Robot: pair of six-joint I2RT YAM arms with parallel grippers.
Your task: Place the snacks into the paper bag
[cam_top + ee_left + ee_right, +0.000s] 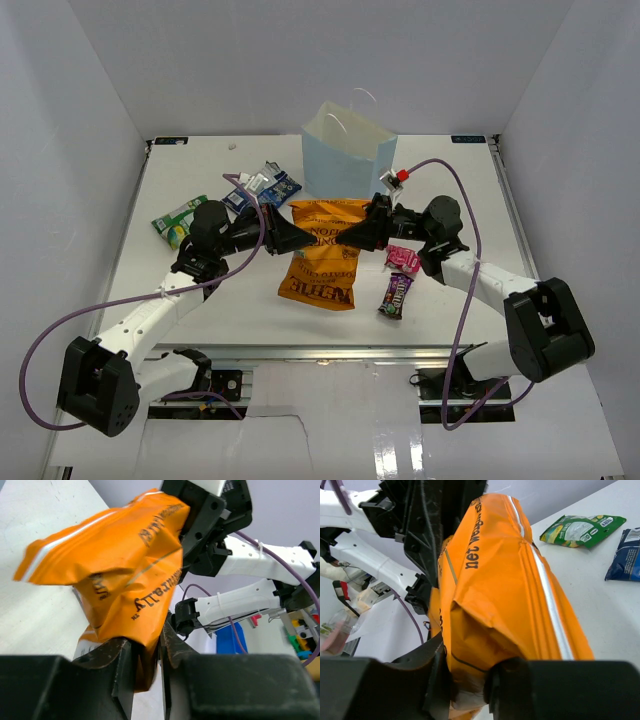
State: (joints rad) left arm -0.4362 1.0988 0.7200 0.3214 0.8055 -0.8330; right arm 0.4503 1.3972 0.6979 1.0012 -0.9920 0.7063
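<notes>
The table bears a paper bag, green packet, pink packet, candy pack.

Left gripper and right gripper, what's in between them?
The large orange chip bag stretches between the left gripper and the right gripper, each clamped on one side of it, clearest in the top external view.

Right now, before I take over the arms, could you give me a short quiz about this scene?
1. True or false: the left gripper and the right gripper both clamp the orange bag.
2. Where is the dark candy pack? A beside the pink packet; B in a gripper; C standing upright.
3. How does the paper bag stand?

Key: 1 true. 2 A. 3 upright, mouth open.
</notes>
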